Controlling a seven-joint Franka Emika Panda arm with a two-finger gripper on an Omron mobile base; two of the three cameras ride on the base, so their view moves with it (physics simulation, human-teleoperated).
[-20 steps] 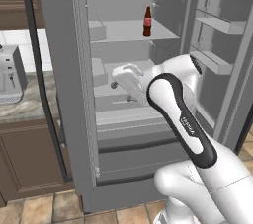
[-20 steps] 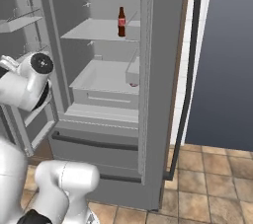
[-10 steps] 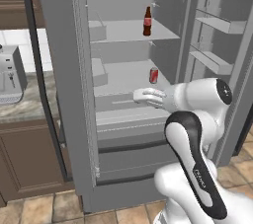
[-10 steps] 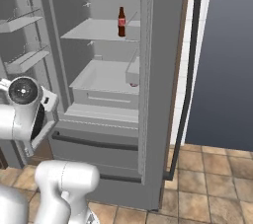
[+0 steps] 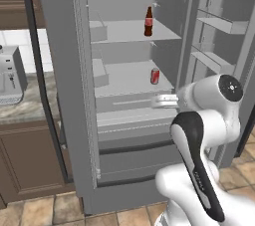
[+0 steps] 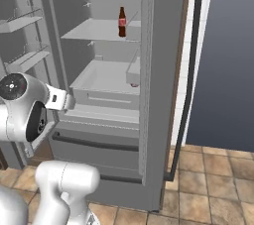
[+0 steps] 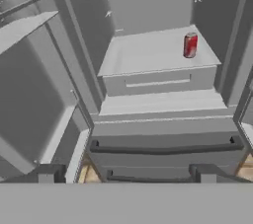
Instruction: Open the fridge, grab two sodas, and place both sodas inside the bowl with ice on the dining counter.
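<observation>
Fridge (image 5: 64,70) open: one bottle (image 5: 148,21), one can (image 7: 190,45); gripper (image 7: 127,172) wide, empty.

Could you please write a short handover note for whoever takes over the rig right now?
Gripper: open and empty, facing the open fridge from in front of its lower drawers.
Cola bottle: upright on the upper shelf.
Red can: upright on the shelf below, towards its right side as seen from the hand view.
Done: fridge doors open.
Left: pick up both sodas and carry them to the bowl with ice on the dining counter.
</observation>
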